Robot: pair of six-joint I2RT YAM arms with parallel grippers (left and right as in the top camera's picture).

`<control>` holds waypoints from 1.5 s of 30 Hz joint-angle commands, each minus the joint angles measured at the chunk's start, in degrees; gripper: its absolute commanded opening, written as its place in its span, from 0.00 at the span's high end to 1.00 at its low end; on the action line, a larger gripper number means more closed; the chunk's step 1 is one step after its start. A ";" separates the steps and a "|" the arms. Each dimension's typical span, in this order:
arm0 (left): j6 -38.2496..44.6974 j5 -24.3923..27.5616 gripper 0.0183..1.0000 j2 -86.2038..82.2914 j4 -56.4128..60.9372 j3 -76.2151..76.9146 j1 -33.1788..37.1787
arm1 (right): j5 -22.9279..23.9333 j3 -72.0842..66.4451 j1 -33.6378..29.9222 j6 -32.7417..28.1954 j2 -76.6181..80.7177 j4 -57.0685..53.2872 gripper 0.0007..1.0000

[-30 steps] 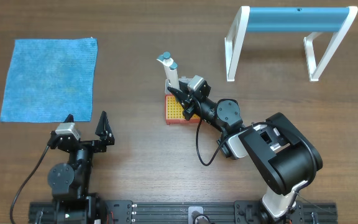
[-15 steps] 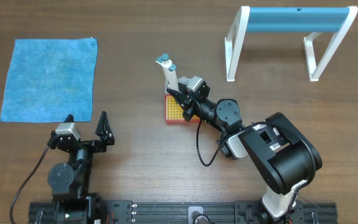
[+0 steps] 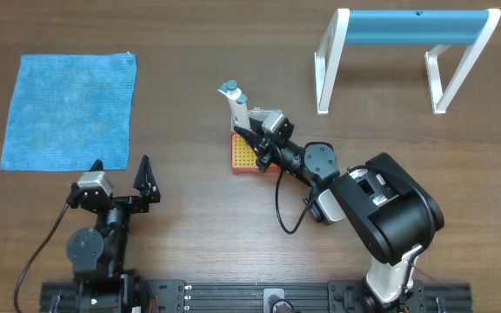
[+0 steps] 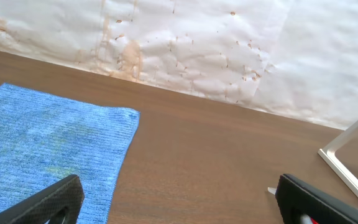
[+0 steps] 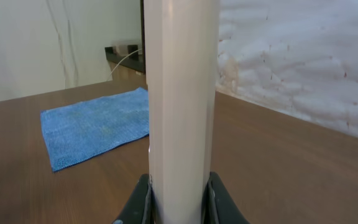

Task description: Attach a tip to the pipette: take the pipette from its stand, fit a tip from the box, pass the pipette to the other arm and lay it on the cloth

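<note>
The white pipette (image 3: 237, 103) with its blue-grey top stands upright above the red tip box (image 3: 249, 154), whose yellow insert shows in the top view. My right gripper (image 3: 252, 132) is shut on the pipette's body, and in the right wrist view the white barrel (image 5: 180, 106) rises between the two black fingers (image 5: 135, 202). The pipette's lower end is hidden by the gripper. The blue cloth (image 3: 70, 112) lies flat at the far left, also seen as the blue cloth (image 4: 42, 155) from the left wrist. My left gripper (image 3: 121, 171) rests open near the front left, short of the cloth's near edge.
The white stand with a blue top bar (image 3: 411, 48) is at the far right. Bare brown table (image 3: 181, 78) lies between the cloth and the tip box. A black cable (image 3: 279, 209) loops beside the right arm.
The pipette and my right gripper have shifted very slightly; the right arm's body has turned a little. The left arm has kept still.
</note>
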 commanded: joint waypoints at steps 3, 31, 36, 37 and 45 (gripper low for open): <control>-0.31 -0.24 0.00 -0.26 -0.26 -0.17 -0.17 | -1.95 4.31 -0.44 -0.85 -14.56 -5.40 0.92; -78.99 26.32 0.21 2.32 23.23 -0.09 -0.20 | -17.99 29.46 -1.62 28.61 -41.77 -100.26 0.92; -64.15 47.89 0.17 36.09 36.00 15.58 -0.24 | -17.99 29.46 -1.62 28.63 -41.77 -100.19 0.92; -60.98 53.99 0.17 42.36 39.23 18.56 -0.24 | -17.99 29.46 -1.62 28.63 -41.77 -99.80 0.92; -58.73 63.84 0.12 82.86 65.18 39.82 -14.91 | -25.27 29.46 -1.60 28.83 -41.77 -95.97 0.92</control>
